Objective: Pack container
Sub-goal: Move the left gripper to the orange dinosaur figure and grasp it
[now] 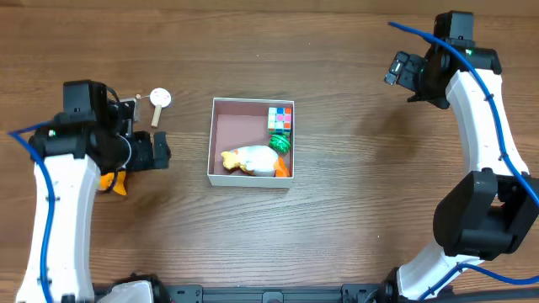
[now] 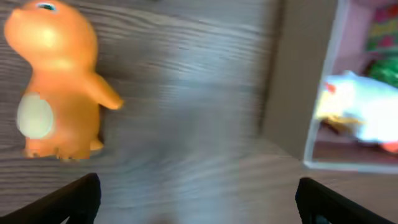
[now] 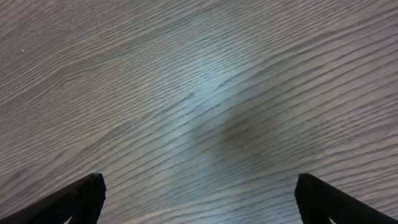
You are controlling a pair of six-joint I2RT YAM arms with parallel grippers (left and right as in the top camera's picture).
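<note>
The container, a shallow white-walled box with a pink inside, sits mid-table. In it lie a white and yellow toy, a green toy and a multicoloured cube. An orange dinosaur toy lies on the table, partly under my left arm. In the left wrist view it is at the upper left, and the container's wall is at the right. My left gripper is open and empty between toy and container. My right gripper is open and empty over bare wood at the far right.
A small white round-headed piece with a wooden handle lies on the table above my left gripper. The wooden table top surrounds the container.
</note>
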